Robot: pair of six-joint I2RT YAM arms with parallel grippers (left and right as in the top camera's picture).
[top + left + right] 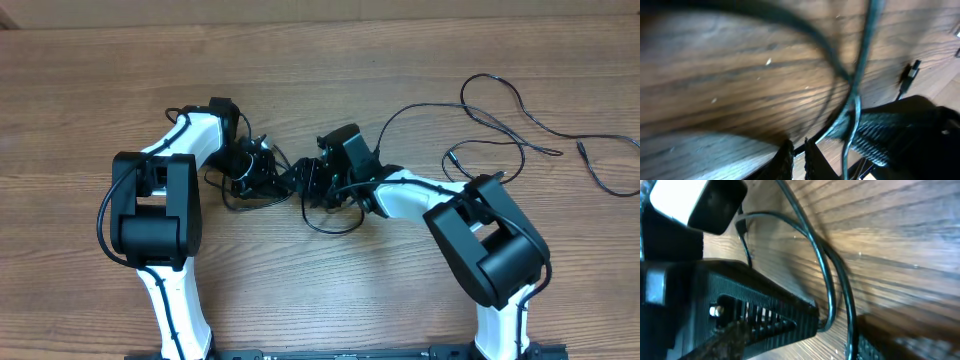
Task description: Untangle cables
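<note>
The cables lie as a black tangle (318,212) between my two grippers, and loose strands (505,112) trail off to the upper right. My left gripper (262,170) meets the tangle from the left. In the left wrist view its fingers (799,156) are almost together, and a thin cable (826,131) runs from their tips up to the right. My right gripper (308,180) comes in from the right. In the right wrist view its fingers (805,345) stand apart, and two cable strands (832,287) pass between them.
A small plug (911,71) on a cable end lies on the wood table (330,70). Another loose cable (605,170) lies at the far right edge. The left gripper's black ribbed body (755,310) fills the left of the right wrist view, close to the strands.
</note>
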